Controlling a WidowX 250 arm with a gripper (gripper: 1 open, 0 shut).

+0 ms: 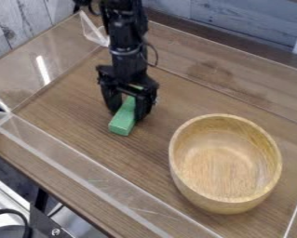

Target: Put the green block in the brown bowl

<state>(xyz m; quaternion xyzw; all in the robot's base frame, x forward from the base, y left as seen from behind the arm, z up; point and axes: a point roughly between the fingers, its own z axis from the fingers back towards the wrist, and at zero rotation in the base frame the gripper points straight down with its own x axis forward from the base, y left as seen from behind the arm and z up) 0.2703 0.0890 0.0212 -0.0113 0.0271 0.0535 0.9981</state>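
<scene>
Camera view, tool (127, 110) spread wide, straddling green block (123, 119), grip not closed

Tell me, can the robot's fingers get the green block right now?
Probably yes. The gripper points down with its fingers spread wide on either side of the green block, and nothing else lies between them. The brown bowl sits apart, out of the way.
</scene>
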